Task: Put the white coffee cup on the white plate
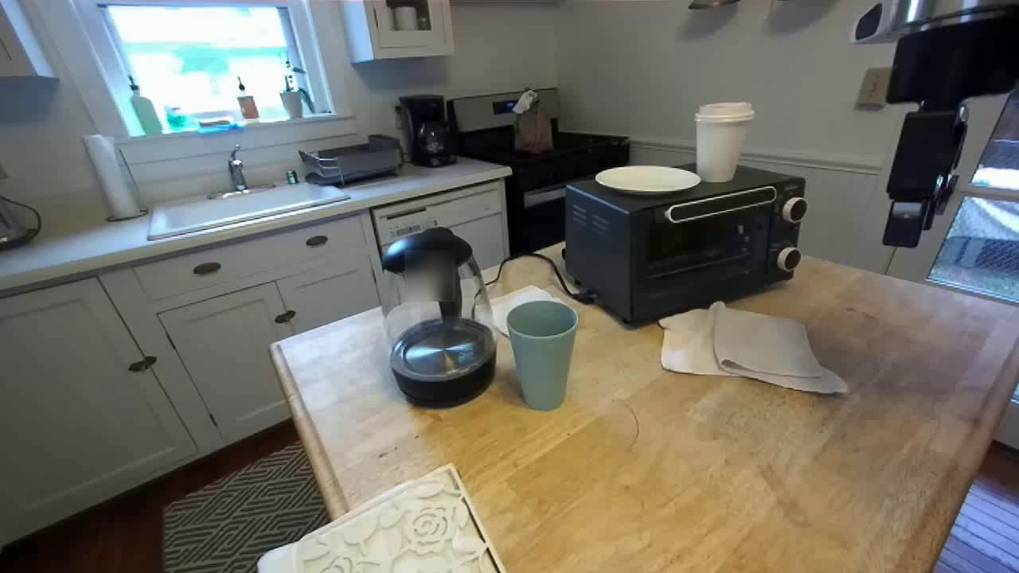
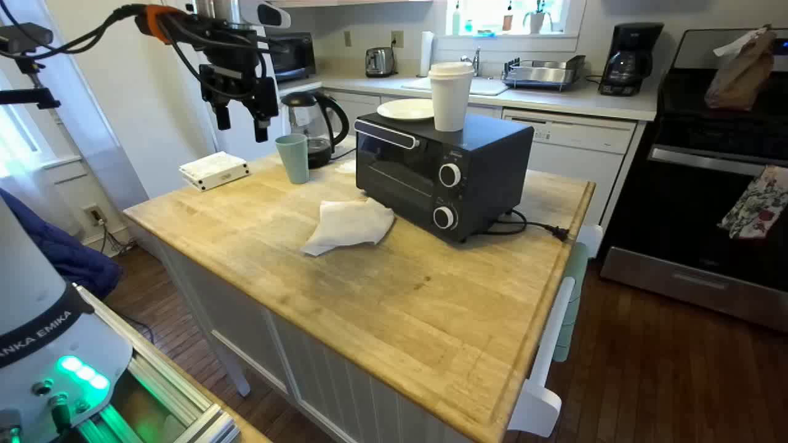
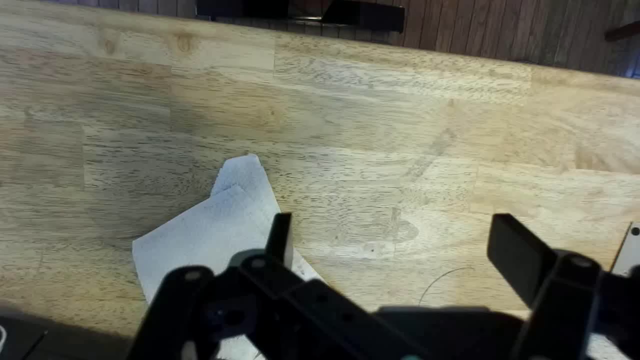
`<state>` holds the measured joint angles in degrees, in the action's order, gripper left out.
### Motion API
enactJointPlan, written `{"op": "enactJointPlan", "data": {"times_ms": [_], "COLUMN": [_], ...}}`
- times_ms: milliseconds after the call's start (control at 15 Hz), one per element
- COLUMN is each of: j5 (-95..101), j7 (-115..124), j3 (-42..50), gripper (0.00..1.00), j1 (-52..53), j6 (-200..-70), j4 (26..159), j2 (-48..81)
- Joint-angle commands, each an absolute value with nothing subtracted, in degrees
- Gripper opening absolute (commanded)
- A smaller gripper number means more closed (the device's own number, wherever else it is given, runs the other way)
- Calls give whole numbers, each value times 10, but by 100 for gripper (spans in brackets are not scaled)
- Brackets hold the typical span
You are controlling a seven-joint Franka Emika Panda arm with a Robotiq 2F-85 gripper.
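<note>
The white coffee cup point(image 1: 720, 145) is a tall paper cup with a lid. It stands upright on the black toaster oven point(image 1: 605, 247), beside the white plate point(image 1: 646, 181), which lies flat there. The cup point(image 2: 451, 98) and the plate point(image 2: 403, 109) also show in an exterior view, with nothing on the plate. My gripper point(image 2: 242, 128) is open and empty, high above the table and well apart from the cup. In the wrist view its spread fingers point(image 3: 390, 225) have only bare wood and a napkin edge below them. Cup and plate are out of the wrist view.
A teal cup point(image 1: 543, 358) and a glass kettle point(image 1: 442, 350) stand beside the oven on the wooden table point(image 2: 369, 307). A folded napkin point(image 2: 351, 224) lies in front of the oven. A white carved box point(image 2: 214, 169) lies at the table's end. Power cords trail by the oven.
</note>
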<state>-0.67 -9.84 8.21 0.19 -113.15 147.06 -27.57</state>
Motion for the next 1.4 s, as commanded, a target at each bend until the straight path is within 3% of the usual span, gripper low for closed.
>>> {"op": "enactJointPlan", "data": {"times_ms": [0, 600, 1333], "j5": [-11, -11, 91], "j7": [-102, -102, 34], "j3": [73, 73, 52], "gripper": [100, 100, 100], "j1": [-8, -8, -111], "j6": [-1131, -1131, -1416], "j4": [1470, 1470, 1365], "j2": [-275, -275, -199]}}
